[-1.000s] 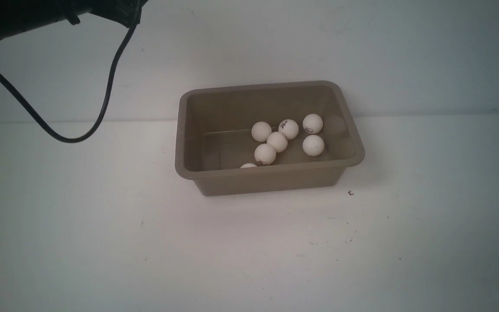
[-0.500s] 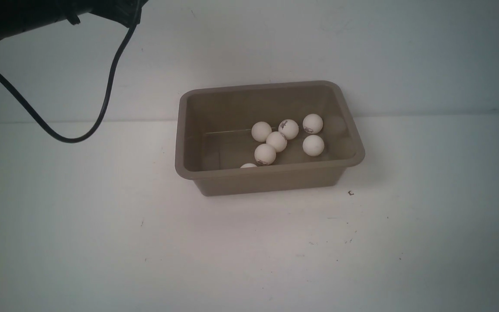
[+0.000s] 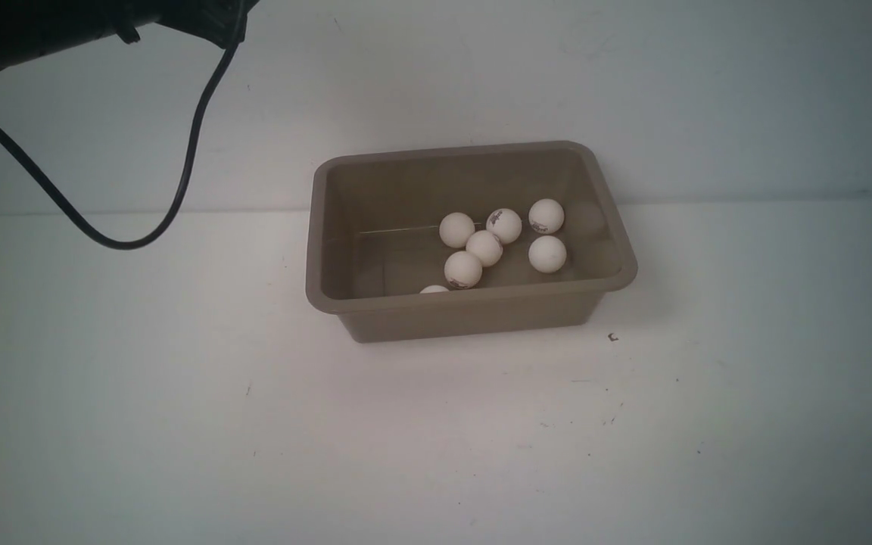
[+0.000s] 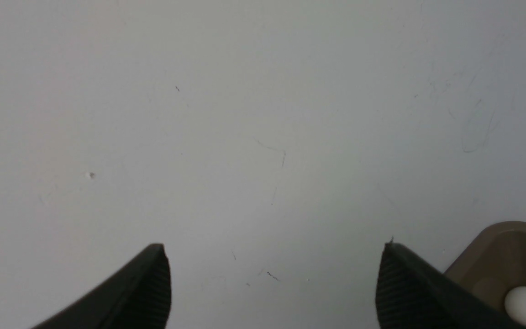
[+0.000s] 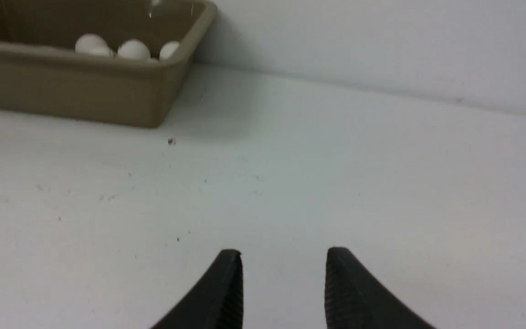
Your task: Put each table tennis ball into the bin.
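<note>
Little change from earlier frames: only right gripper moved. Bin point(image 3: 471, 304) sat on white table point(image 3: 254, 424) near back wall. Seven balls point(image 3: 484, 247) lay inside bin, six clustered centre-right, seventh half hidden behind near rim. Left gripper point(image 4: 272, 256) hung over bare table beside bin corner, jaws spread wide, holding nothing. Right gripper point(image 5: 284, 260) low over table, well apart from bin, jaws about half open with gap showing, empty. Left arm's black cable point(image 3: 179, 174) looped at upper left.

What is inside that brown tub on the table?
Seven white table tennis balls lie in the bin, bunched toward its right half. Six show fully; the seventh ball peeks over the near rim, mostly covered. The floor strip behind that rim is hidden.
</note>
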Robot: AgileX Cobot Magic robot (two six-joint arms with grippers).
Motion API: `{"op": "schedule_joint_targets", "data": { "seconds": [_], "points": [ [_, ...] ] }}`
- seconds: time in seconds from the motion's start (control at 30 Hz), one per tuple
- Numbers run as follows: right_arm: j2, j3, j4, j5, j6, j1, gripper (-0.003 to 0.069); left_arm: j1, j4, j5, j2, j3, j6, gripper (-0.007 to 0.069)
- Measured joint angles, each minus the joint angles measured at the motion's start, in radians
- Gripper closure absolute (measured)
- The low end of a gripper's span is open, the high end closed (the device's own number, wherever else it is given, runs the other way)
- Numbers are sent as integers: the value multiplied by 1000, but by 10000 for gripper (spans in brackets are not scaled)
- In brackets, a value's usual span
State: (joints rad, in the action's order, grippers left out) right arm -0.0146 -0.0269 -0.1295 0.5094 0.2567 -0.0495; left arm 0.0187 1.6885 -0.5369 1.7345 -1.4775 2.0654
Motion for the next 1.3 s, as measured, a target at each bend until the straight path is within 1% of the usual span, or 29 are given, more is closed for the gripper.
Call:
{"op": "schedule_joint_targets", "data": {
  "seconds": [0.17,0.23,0.3,0.43,0.53,0.7,0.87,1.3],
  "points": [
    [0,25,-16,-14,18,0,416,0,0,0,0,0,-15,83],
    [0,33,-52,-31,36,0,416,0,0,0,0,0,-19,83],
    [0,40,-114,-69,51,0,416,0,0,-2,0,0,-24,83],
    [0,45,-172,-93,54,0,416,0,0,-8,0,0,-25,83],
    [0,46,-206,-97,54,0,416,0,0,-41,0,0,-25,83],
    [0,46,-215,-97,54,0,416,0,-1,-120,0,0,-48,83],
    [0,46,-215,-97,54,0,416,0,-2,-138,0,0,-51,83],
    [0,46,-216,-97,54,0,416,0,-4,-89,-5,0,-52,83]
  ]
}}
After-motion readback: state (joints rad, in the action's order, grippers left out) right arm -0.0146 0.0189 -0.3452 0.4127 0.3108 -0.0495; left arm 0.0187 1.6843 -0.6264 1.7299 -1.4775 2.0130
